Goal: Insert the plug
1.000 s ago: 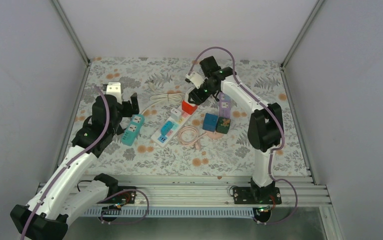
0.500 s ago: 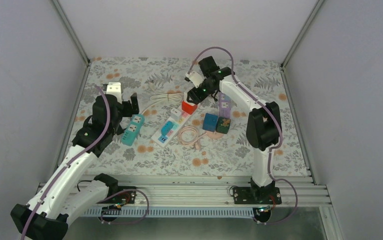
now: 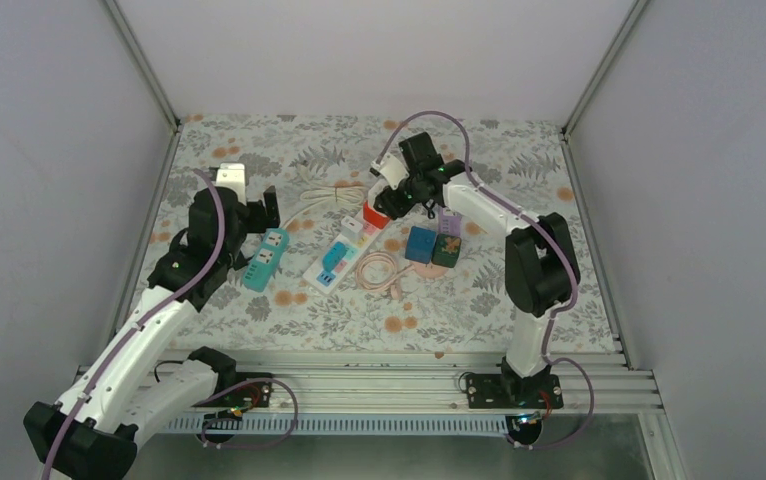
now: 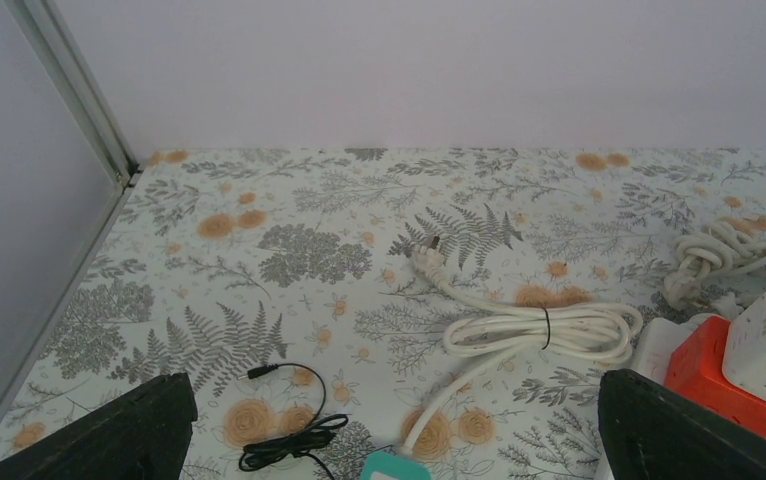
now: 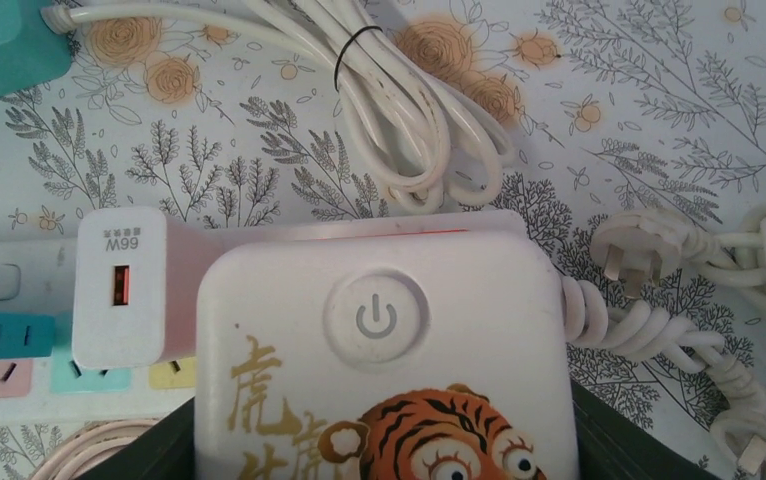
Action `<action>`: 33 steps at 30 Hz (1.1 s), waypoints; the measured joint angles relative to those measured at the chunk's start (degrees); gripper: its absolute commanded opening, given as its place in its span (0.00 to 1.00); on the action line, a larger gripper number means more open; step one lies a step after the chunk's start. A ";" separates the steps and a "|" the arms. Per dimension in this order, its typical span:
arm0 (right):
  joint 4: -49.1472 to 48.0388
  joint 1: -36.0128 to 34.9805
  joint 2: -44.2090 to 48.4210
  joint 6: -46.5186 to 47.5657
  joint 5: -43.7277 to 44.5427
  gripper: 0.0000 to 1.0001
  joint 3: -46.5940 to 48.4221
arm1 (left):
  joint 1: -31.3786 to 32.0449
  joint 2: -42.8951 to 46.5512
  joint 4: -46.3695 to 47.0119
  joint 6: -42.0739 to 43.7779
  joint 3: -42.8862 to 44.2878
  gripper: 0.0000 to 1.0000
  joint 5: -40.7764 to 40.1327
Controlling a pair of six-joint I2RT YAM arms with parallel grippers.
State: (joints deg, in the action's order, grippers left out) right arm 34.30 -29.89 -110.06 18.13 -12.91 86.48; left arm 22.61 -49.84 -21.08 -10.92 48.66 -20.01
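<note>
The white tiger-print plug cube [image 5: 384, 370] is pinched between my right jaws, over the far end of the white power strip [image 3: 337, 255] and just beside a white charger [image 5: 119, 300] standing on it. Whether it is seated I cannot tell. A coiled white cord [image 5: 399, 130] lies beyond. My left jaws gape wide, holding nothing, near the teal strip [image 3: 265, 258] on the bench [image 3: 519, 290].

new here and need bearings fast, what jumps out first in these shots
The tiger-print cube adapter, white with an orange-red side, fills the right wrist view, held by the right gripper over the far end of the white power strip. Then the teal socket strip by the open left gripper, and the coiled white cable farther back.
</note>
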 measured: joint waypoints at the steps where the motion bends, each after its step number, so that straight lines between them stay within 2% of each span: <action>1: -0.81 0.04 0.35 0.07 -0.11 0.29 -0.74 | 0.00 -0.04 -0.02 0.04 0.00 1.00 0.00; 5: -3.08 0.50 0.90 0.31 -1.31 0.30 -2.14 | 0.00 -0.04 -0.02 0.24 0.00 1.00 0.02; 8: -2.89 0.66 0.61 0.31 -1.51 0.34 -1.25 | 0.00 -0.07 -0.02 0.35 0.00 1.00 0.04; 12: -0.11 0.66 -0.85 0.07 -1.25 0.51 2.40 | -0.13 -0.61 -0.02 0.15 0.02 1.00 0.33; 15: 1.62 0.61 -1.55 -0.74 -0.35 0.77 4.37 | -0.28 -1.40 -0.07 -0.57 0.02 1.00 0.55; 20: 3.34 0.31 -1.33 -3.17 1.64 0.93 6.19 | -1.29 -4.33 -1.33 -4.63 0.07 1.00 0.52; 27: -2.21 0.33 8.00 -6.45 2.78 0.96 5.66 | -8.13 -10.45 -3.54 -12.48 -1.86 0.99 0.98; 31: -7.10 0.33 13.99 -11.28 4.76 0.92 4.24 | -13.00 -13.25 -4.42 -16.11 -5.68 0.89 0.92; 33: -9.38 0.33 16.26 -13.86 4.57 0.84 2.16 | -15.39 -13.46 -4.33 -17.92 -8.55 0.84 1.27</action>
State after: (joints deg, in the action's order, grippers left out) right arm 24.93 -29.56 -93.80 4.27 -8.34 88.64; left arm 7.22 -63.31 -25.41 -28.84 40.12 -18.74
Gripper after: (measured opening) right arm 0.926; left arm 0.902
